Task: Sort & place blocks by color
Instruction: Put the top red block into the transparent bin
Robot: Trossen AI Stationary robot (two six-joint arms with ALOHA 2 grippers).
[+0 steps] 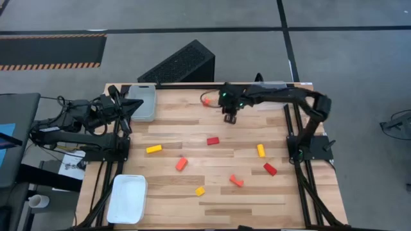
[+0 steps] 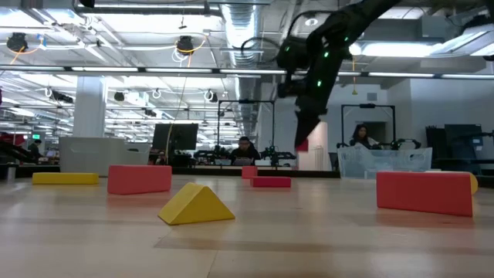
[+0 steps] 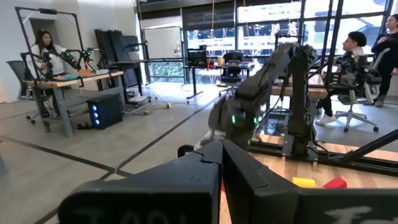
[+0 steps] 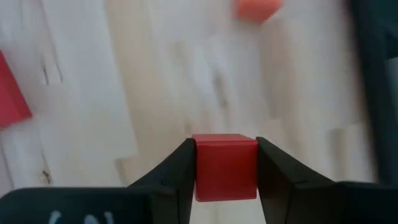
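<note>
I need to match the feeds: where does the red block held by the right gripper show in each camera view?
High view: hidden under the right gripper, at the table's far middle.
Low view: red block between the fingers, held above the table.
Left wrist view: not discernible; only the right arm shows.
Right wrist view: block clamped between both fingers, bottom centre.
Shared landmark: the orange block near the far edge.

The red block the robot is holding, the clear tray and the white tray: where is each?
red block (image 4: 225, 167), right wrist view: its front face, between the right tool's fingers.
clear tray (image 1: 142, 102), high view: its floor, by the left arm.
white tray (image 1: 127, 199), high view: its inside, at the table's near-left corner.
</note>
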